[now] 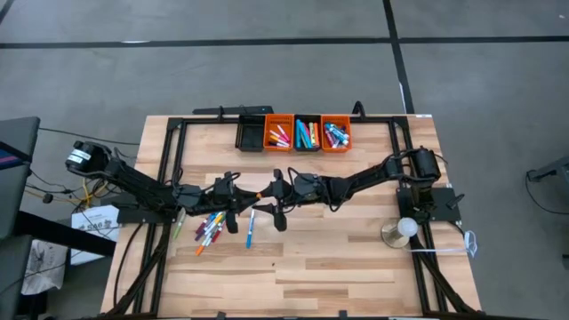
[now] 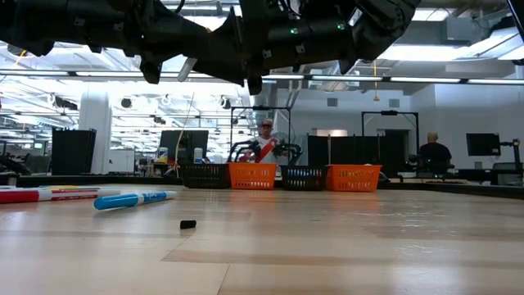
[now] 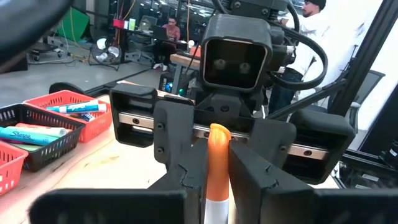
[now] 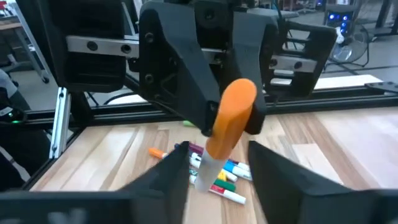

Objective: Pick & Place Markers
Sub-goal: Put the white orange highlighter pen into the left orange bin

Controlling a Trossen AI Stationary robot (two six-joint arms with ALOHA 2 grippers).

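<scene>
An orange-capped white marker (image 4: 225,127) hangs above the middle of the table (image 1: 356,258), between my two grippers. My left gripper (image 1: 252,193) comes from the table's left and is shut on it. My right gripper (image 4: 217,163) faces it from the right. Its fingers stand open on either side of the marker's white body (image 4: 203,171); whether one touches it I cannot tell. Several loose markers (image 1: 210,228) lie on the table below the left arm, and a blue one (image 1: 250,228) beside them. My left gripper pinches the marker between its two fingers at the lower part of the orange cap (image 4: 217,142). The fingers (image 4: 186,87) lie level, from the table's left, across the marker. The marker stands tilted, cap up and white body down, lifted clear of the table.
At the far edge stand a black bin (image 1: 251,135), two orange bins (image 1: 278,134) (image 1: 336,133) and a dark bin (image 1: 308,134) between them, the last three holding markers. A small black bit (image 2: 188,224) lies on the wood. A round white object (image 1: 404,229) sits at the right. People show in the room behind.
</scene>
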